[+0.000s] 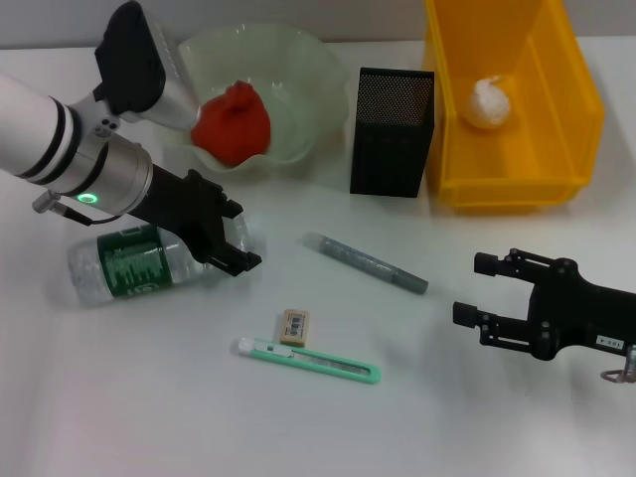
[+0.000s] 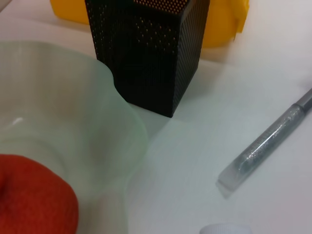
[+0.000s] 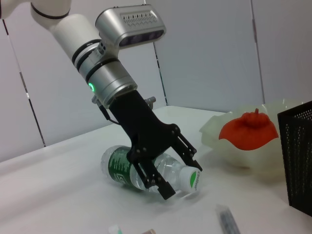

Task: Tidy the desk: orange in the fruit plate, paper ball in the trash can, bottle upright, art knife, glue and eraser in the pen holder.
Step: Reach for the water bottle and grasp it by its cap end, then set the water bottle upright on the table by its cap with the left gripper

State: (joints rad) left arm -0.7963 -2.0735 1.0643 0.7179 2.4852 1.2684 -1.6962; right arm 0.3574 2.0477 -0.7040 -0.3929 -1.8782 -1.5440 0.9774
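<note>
The clear bottle [image 1: 124,264] with a green label lies on its side at the left. My left gripper [image 1: 241,238] reaches down over its cap end, open, one finger on each side of the neck [image 3: 184,180]. The orange [image 1: 231,124] sits in the pale green fruit plate [image 1: 298,70]. The paper ball [image 1: 490,102] lies in the yellow trash bin [image 1: 556,109]. A black mesh pen holder [image 1: 391,131] stands between plate and bin. The glue stick [image 1: 363,262], eraser [image 1: 294,325] and green art knife [image 1: 308,360] lie on the table. My right gripper [image 1: 469,288] hovers open at the right.
The left wrist view shows the plate rim [image 2: 122,126], the pen holder [image 2: 151,53], the glue stick [image 2: 265,144] and the bottle cap [image 2: 224,229] close together. White table surface lies between the glue stick and my right gripper.
</note>
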